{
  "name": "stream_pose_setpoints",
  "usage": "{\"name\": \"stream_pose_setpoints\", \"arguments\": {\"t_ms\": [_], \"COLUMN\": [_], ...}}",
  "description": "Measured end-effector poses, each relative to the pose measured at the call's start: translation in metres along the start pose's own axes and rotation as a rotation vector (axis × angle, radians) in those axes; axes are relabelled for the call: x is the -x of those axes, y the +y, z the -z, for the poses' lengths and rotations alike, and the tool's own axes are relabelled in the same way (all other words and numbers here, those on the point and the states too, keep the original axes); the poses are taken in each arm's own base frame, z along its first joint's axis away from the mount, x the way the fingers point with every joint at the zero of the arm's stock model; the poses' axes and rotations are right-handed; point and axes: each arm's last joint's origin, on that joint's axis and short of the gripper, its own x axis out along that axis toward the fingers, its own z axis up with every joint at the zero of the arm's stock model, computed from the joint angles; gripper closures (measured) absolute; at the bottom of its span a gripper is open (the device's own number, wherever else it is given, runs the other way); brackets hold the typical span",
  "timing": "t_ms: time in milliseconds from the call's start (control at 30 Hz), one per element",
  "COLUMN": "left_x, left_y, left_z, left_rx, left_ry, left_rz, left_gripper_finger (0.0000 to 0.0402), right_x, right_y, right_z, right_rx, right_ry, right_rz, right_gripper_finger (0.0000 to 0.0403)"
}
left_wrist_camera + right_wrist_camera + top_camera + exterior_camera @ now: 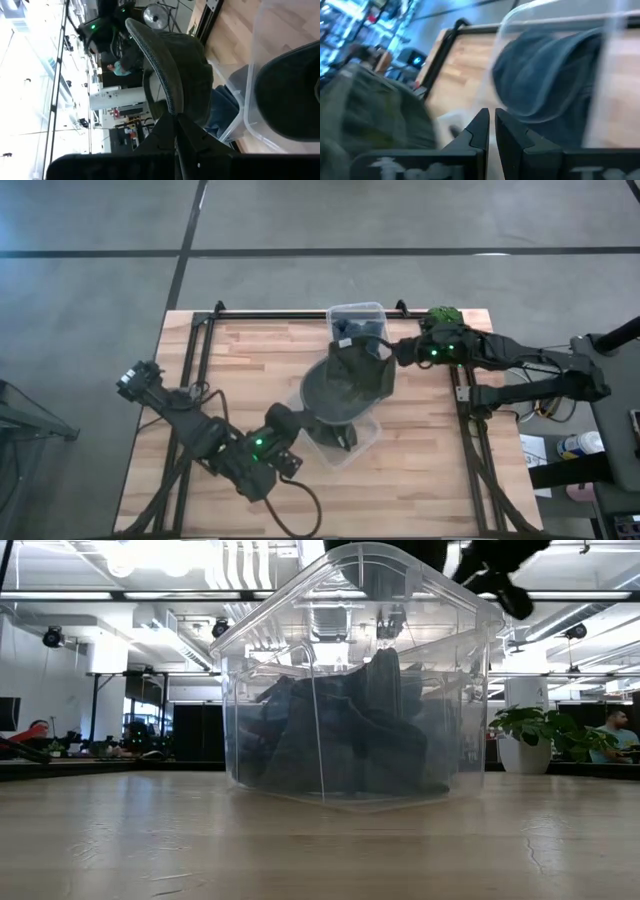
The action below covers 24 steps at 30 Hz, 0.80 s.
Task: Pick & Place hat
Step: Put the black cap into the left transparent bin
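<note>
At the centre of the high view, a dark green hat (345,387) hangs between two clear bins: the far bin (358,320), holding more dark hats, and the near bin (350,442) below it. The left gripper (305,402) pinches the brim, fingers closed on it. The right gripper (392,352) sits at the hat's upper right edge, fingers nearly together; whether they hold cloth I cannot tell. Risk: with the two arms pulling apart, the brim may slip free, or sagging cloth may snag a bin rim.
</note>
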Motion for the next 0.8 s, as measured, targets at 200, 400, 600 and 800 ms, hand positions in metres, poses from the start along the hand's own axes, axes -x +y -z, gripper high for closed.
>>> {"name": "stream_pose_setpoints", "arguments": {"t_ms": [200,400,600,800], "left_x": [-0.015,-0.041,-0.061,-0.066], "left_y": [-0.018,-0.039,-0.043,-0.038], "left_z": [-0.015,-0.024,-0.025,-0.028], "left_rx": [-0.031,-0.023,-0.009,0.053], "left_ry": [0.011,0.002,0.036,0.027], "left_rz": [0.035,0.139,0.147,0.108], "left_gripper_finger": [0.0401,0.0401,0.0401,0.0401], "right_x": [-0.035,-0.052,-0.068,-0.092], "right_y": [0.014,0.037,0.058,0.077], "right_z": [0.013,0.028,0.041,0.057], "right_rx": [0.017,0.084,0.173,0.235], "right_ry": [0.145,0.251,0.366,0.485], "right_rz": [-0.075,-0.151,-0.153,-0.183], "right_gripper_finger": [0.0376,0.0376,0.0376,0.0376]}}
